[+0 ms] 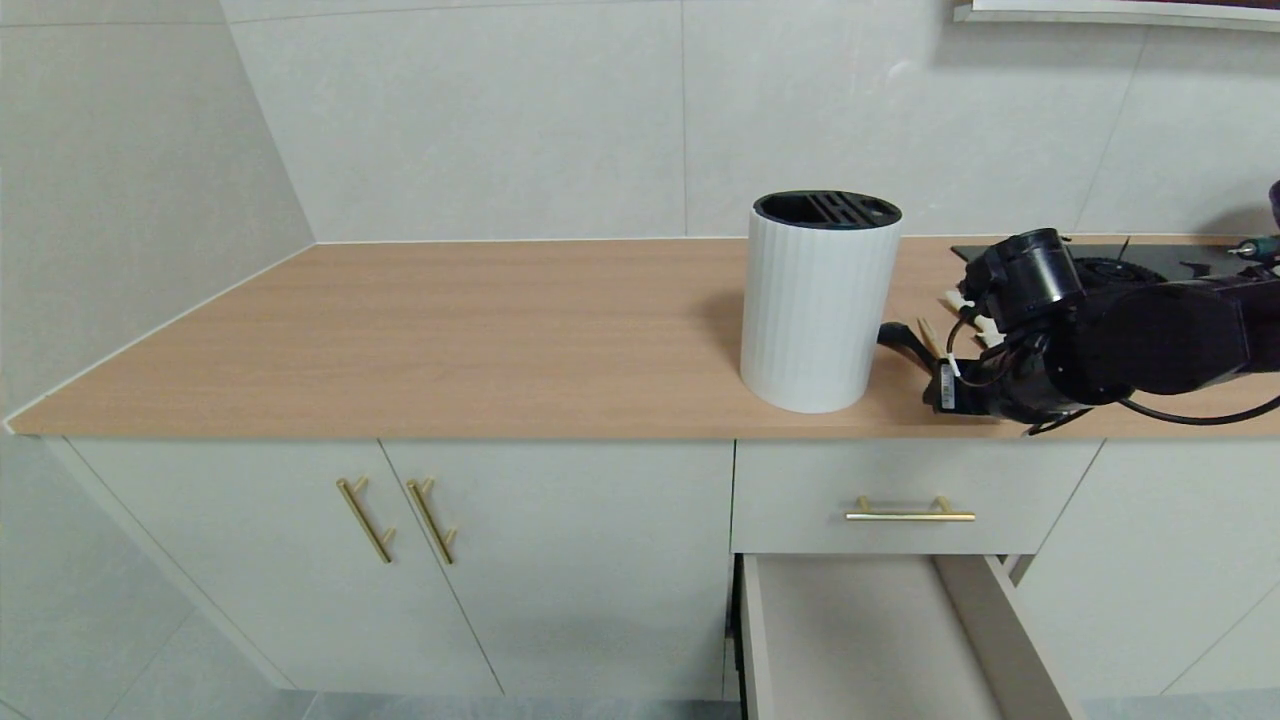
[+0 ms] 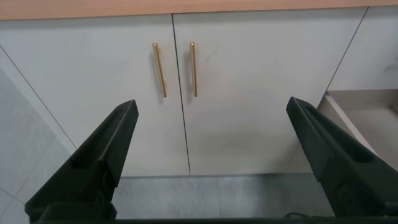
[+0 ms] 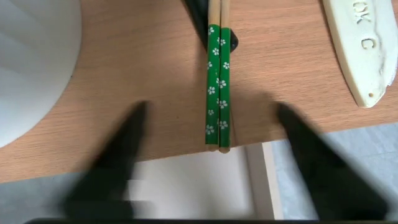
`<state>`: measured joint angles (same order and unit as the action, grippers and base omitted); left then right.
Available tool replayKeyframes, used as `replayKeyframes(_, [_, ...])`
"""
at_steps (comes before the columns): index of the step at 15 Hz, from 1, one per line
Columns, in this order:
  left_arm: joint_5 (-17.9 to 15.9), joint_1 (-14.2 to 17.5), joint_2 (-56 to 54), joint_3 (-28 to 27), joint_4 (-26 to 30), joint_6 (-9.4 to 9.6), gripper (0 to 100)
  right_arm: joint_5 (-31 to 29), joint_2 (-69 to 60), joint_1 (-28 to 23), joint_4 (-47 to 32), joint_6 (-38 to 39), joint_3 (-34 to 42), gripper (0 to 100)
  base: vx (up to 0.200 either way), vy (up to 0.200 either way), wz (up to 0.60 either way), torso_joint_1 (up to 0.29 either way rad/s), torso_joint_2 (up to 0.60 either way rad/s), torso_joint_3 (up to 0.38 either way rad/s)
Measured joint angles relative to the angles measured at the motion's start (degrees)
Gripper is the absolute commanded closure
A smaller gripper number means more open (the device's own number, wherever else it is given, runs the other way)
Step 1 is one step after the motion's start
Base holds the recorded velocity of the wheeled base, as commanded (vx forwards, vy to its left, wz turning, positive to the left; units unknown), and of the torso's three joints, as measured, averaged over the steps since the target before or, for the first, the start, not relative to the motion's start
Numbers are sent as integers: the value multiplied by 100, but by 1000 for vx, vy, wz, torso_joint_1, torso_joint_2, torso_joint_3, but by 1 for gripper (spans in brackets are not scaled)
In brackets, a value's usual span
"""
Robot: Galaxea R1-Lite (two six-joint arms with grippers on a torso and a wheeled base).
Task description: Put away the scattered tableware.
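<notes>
A pair of wooden chopsticks (image 3: 219,93) with green flowered ends lies on the counter, its tips at the front edge, resting over a black utensil handle (image 3: 211,25). My right gripper (image 3: 217,165) hovers open over those ends, one finger on each side, not touching. In the head view the right gripper (image 1: 945,385) sits low at the counter's front edge, just right of the white ribbed utensil holder (image 1: 818,300); the chopsticks (image 1: 930,335) and black handle (image 1: 900,340) lie behind it. A white ceramic piece (image 3: 364,50) lies beside the chopsticks. My left gripper (image 2: 211,162) is open and holds nothing, low before the cabinet doors.
Below the counter a drawer (image 1: 870,640) stands pulled open under a shut drawer with a gold handle (image 1: 910,515). Two cabinet doors with gold handles (image 2: 177,68) are shut. A black hob (image 1: 1120,262) sits at the back right. The wooden counter (image 1: 450,330) is bare to the left.
</notes>
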<state>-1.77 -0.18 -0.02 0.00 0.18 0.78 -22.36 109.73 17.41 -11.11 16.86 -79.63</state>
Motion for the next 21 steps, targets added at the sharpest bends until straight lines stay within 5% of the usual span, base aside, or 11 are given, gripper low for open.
replayKeyframes(12, [0, 0, 0, 0, 0, 1, 0, -2, -212, -44, -24, 51, 59, 100, 0, 0, 0, 0, 0, 0])
replayKeyframes(18, [-1, 0, 0, 0, 0, 1, 0, 90, -1629, 80, -105, 110, 816, 100, 0, 0, 0, 0, 0, 0])
replayKeyframes(21, [-1, 0, 0, 0, 0, 1, 0, 194, -2505, 127, -886, 99, 1185, 100, 0, 0, 0, 0, 0, 0])
